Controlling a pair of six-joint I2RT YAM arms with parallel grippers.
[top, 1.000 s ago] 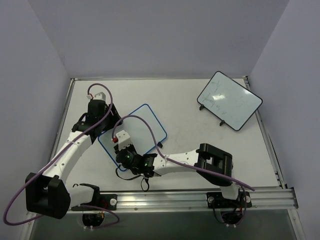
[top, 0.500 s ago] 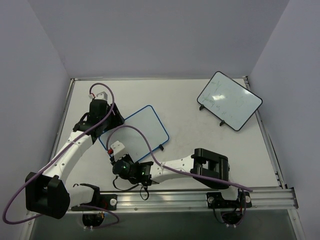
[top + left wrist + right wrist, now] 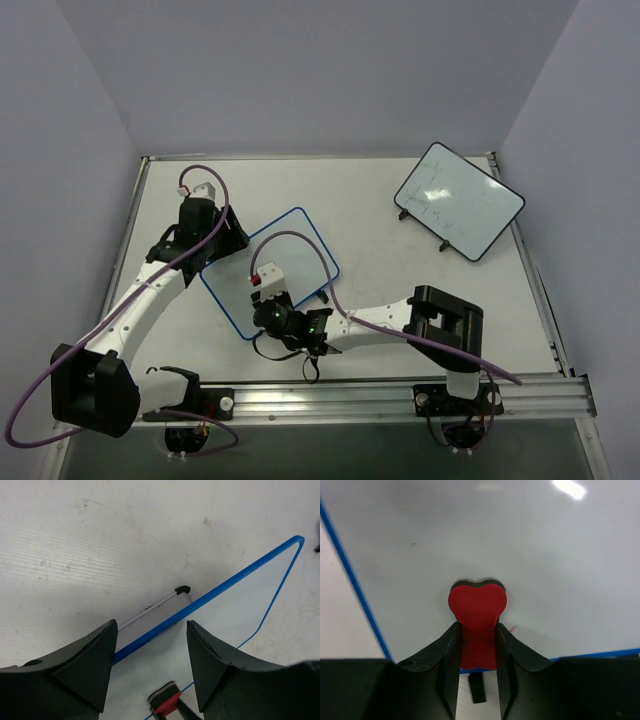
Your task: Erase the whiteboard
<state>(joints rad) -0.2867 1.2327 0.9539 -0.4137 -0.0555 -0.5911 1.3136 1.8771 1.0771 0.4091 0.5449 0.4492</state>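
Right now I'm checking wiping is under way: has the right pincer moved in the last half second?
Yes. The right pincer, shut on the red eraser, went right and away from the front rail, toward the black-framed whiteboard.

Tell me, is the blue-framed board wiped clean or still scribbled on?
Almost clean: the blue-framed whiteboard shows bare white around the red heart-shaped eraser, with only tiny specks visible.

**Red heart pinned to the board**

The right gripper (image 3: 477,626) has its two black fingers (image 3: 440,665) clamped on a red heart-shaped eraser (image 3: 477,602). The eraser's rounded lobes poke out past the tips, against the whiteboard (image 3: 545,555). The white surface looks clean bar a faint speck or two. Its blue frame (image 3: 350,575) slants down the left, with pale table (image 3: 342,635) beyond. A small black foot (image 3: 477,687) shows below the bottom edge.
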